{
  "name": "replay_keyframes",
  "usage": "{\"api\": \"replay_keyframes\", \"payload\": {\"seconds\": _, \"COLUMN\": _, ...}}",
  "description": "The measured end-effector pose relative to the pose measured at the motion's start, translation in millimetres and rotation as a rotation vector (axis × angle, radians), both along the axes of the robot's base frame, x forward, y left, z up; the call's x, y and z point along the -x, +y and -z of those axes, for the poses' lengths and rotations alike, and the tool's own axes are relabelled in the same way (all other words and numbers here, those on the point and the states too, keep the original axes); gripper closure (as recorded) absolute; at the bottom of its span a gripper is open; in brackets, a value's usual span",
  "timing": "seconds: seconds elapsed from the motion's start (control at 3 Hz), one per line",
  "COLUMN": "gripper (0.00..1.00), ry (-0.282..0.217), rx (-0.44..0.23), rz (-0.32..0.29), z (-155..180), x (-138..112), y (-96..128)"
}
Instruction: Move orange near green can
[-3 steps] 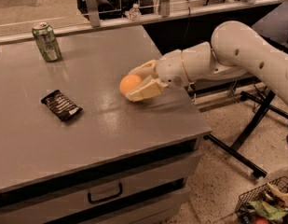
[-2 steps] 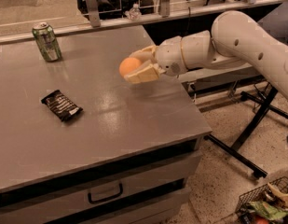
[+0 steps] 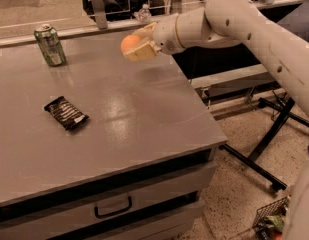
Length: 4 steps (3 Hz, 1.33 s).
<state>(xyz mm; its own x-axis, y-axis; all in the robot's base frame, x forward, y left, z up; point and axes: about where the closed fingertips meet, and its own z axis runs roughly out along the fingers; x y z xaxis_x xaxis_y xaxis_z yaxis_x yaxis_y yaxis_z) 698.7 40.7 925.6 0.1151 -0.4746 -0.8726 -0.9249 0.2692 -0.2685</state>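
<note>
The orange (image 3: pixel 129 42) is held in my gripper (image 3: pixel 136 46), lifted clear above the grey table (image 3: pixel 144 114) near its far right part. The gripper's pale fingers (image 3: pixel 142 52) wrap around the fruit, so only its left side shows. The green can (image 3: pixel 50 45) stands upright at the far left of the table, well to the left of the orange. My white arm (image 3: pixel 234 19) reaches in from the right.
A flat black snack wrapper (image 3: pixel 66 113) lies on the table's left middle. A clear bottle (image 3: pixel 144 13) stands behind the table's far edge. The table has a drawer with a handle (image 3: pixel 113 208) at the front. Black stand legs (image 3: pixel 266 149) sit on the floor at right.
My gripper has lifted the orange off the table and carried it up and toward the far edge, a little closer to the green can.
</note>
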Motion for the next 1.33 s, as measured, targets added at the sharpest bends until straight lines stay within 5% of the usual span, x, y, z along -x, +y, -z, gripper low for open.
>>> {"api": "replay_keyframes", "payload": {"seconds": 0.67, "gripper": 1.0, "ry": 0.001, "rx": -0.028, "rz": -0.047, "z": 8.7, "x": -38.5, "y": 74.4}}
{"api": "replay_keyframes", "payload": {"seconds": 1.0, "gripper": 1.0, "ry": -0.021, "rx": -0.115, "rz": -0.115, "z": 21.7, "x": -43.4, "y": 140.4}}
{"api": "replay_keyframes", "payload": {"seconds": 1.33, "gripper": 1.0, "ry": -0.021, "rx": -0.115, "rz": -0.115, "z": 21.7, "x": -43.4, "y": 140.4}}
